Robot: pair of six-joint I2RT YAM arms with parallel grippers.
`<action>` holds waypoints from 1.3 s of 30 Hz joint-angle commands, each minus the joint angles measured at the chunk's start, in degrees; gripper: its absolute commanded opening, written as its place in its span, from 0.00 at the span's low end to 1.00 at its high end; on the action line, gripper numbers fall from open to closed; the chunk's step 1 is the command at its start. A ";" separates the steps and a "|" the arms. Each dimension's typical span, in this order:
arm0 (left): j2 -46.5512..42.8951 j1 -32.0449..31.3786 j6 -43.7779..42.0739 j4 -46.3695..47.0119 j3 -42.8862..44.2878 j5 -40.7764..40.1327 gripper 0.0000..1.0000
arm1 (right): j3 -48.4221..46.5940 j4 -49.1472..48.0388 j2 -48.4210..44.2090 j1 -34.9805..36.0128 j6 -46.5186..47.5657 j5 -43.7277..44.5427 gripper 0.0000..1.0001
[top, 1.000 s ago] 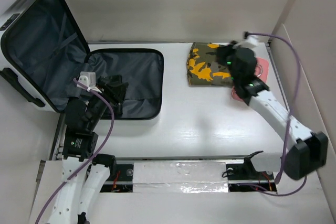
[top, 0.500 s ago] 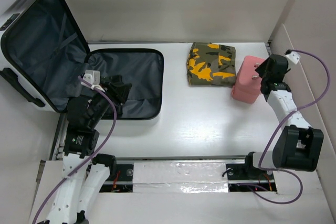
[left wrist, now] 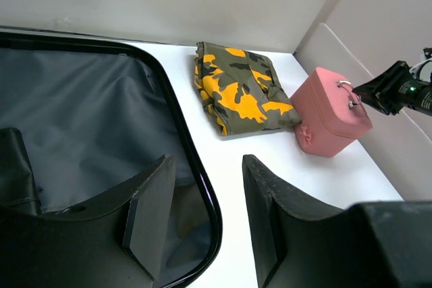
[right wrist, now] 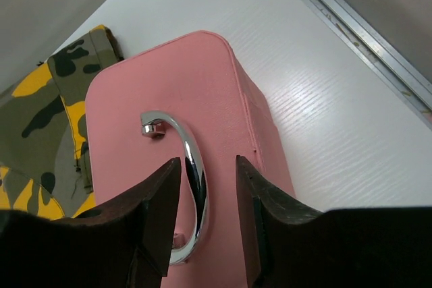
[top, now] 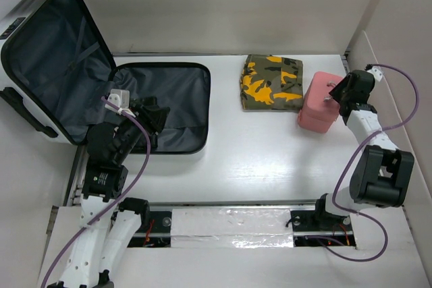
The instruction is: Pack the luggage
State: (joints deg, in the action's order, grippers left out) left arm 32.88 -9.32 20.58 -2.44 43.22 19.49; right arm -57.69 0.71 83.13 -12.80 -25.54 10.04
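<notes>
The luggage [top: 169, 92] lies open at the left, its lid leaning on the wall and its dark lining [left wrist: 81, 112] bare. My left gripper [top: 152, 114] [left wrist: 206, 166] hovers open over its base, holding nothing. A folded camouflage cloth [top: 272, 82] [left wrist: 243, 89] lies at the back middle. Just right of it stands a small pink case [top: 317, 102] [right wrist: 169, 85]. My right gripper [top: 335, 94] [right wrist: 206, 166] is open above the case, its fingers either side of the silver handle [right wrist: 192, 160]. A gap shows on both sides of the handle.
A side wall [top: 385, 65] rises close to the right of the pink case, with a metal rail [right wrist: 351, 25] along the table edge there. White table [top: 256, 146] stretches between the luggage and the two items.
My right arm has drawn back from over the cloth to the right side. Its gripper opened and now sits over the pink case's handle. The left arm has barely moved.
</notes>
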 commanded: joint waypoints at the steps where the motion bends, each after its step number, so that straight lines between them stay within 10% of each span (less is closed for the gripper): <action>1: -0.01 -0.26 -0.80 2.52 1.07 0.64 0.41 | -3.13 -3.09 0.71 -0.12 1.11 -2.22 0.44; 10: 0.34 -0.26 -0.72 2.52 0.99 0.64 0.42 | -3.83 -4.14 4.67 -0.12 -0.21 -4.59 0.34; 15: 0.51 -0.26 -0.80 2.52 0.99 0.29 0.42 | -2.87 -5.37 3.71 -0.12 -1.53 -4.07 0.00; 31: 0.25 -0.26 -0.72 2.52 0.99 0.11 0.42 | 0.66 -8.71 -22.31 4.70 0.04 -1.16 0.00; 39: 0.16 -0.26 -0.63 2.52 0.99 0.12 0.41 | -7.51 -10.64 -20.13 28.12 2.51 -1.52 0.00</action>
State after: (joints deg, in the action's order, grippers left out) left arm 33.34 -9.32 20.47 -2.44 43.22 19.44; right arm -58.26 -0.62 62.24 6.70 -24.08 9.74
